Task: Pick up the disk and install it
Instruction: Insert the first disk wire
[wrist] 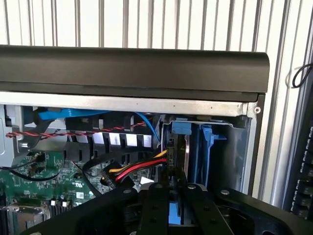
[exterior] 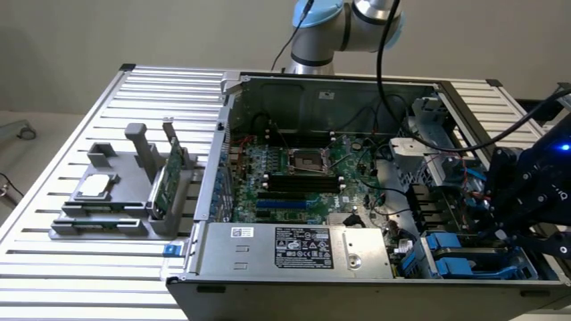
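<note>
Entry 1: slatted aluminium table point(exterior: 53, 281), the surface I work over. It carries 2 loads directly:
- 1 open computer case point(exterior: 357, 301), toward the exterior view's right.
- 1 grey parts fixture point(exterior: 98, 232), just beside the case on the left.

A small blue piece point(exterior: 168, 249), possibly a clip, lies at the case's corner.

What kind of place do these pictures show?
Probably a robotics lab workbench: an open computer case lies on a slotted aluminium table, a parts fixture beside it, with a robot arm.
</note>
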`<state>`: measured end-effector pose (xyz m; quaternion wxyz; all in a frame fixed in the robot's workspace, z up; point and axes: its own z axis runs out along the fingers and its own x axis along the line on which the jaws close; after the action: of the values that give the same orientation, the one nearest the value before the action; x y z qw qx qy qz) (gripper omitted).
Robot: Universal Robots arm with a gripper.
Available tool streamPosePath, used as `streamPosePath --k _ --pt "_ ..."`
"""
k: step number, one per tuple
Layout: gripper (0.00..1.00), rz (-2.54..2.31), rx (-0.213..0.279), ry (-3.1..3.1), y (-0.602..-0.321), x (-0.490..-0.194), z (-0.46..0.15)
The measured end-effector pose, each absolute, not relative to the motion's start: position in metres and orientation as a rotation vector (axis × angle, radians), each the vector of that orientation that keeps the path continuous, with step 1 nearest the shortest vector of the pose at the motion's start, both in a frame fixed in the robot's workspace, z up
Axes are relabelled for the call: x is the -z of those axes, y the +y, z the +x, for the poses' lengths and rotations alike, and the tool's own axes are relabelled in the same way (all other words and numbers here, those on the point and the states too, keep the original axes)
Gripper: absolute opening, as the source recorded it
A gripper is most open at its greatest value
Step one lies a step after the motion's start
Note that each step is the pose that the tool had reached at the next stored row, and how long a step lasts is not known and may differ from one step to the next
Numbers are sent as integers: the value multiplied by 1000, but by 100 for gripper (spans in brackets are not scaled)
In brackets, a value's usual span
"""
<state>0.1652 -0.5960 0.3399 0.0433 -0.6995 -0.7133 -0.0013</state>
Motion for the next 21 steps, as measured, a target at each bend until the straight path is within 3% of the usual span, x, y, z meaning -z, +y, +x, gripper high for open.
streamPosePath --k 21 --pt "17 -2232 -4 -2099 -592 -338 162"
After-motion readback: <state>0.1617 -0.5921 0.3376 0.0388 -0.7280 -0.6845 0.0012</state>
